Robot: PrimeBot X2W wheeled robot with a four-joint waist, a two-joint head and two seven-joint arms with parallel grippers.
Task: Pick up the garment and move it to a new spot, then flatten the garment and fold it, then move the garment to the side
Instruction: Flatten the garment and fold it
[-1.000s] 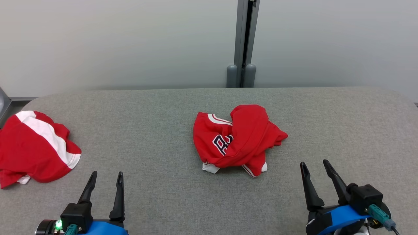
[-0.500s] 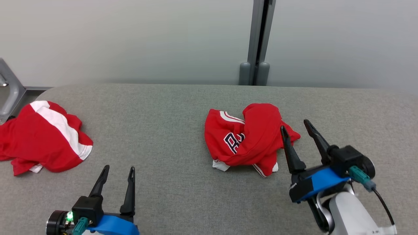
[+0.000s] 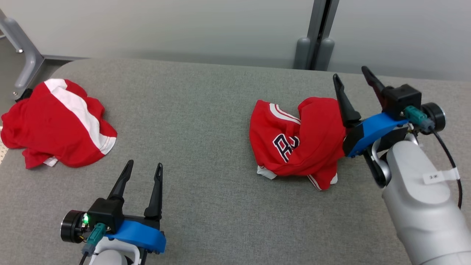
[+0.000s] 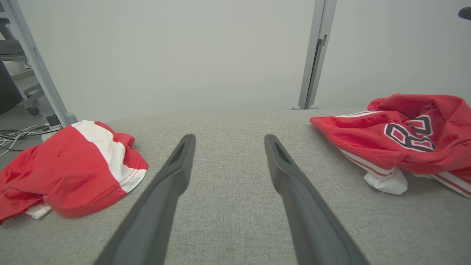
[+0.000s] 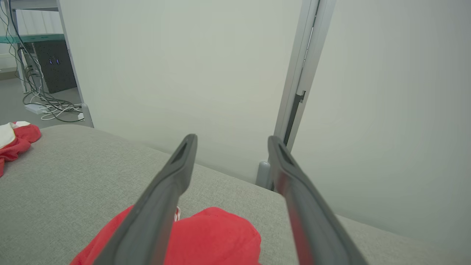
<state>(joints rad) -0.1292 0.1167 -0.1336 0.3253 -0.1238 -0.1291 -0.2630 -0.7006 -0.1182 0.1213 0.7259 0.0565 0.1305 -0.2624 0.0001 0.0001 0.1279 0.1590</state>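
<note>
Our right fingers [image 3: 344, 103] stand wide apart, holding nothing, over the jersey's [image 3: 294, 147] right edge; our left fingers [image 3: 154, 195] stand wide and empty over bare tabletop [image 3: 206, 110]. The jersey lies crumpled mid-tabletop, a red shirt [image 3: 55, 121] well left

Jersey [image 3: 294, 143], just left of the right gripper [image 3: 350, 72]: navy, white-edged lettering [image 3: 285, 147], partly folded under. First letter reads B or R, the second shows only in part. White tag [image 3: 436, 177] on right forearm [image 3: 419, 198]: marks too small to read.
</note>
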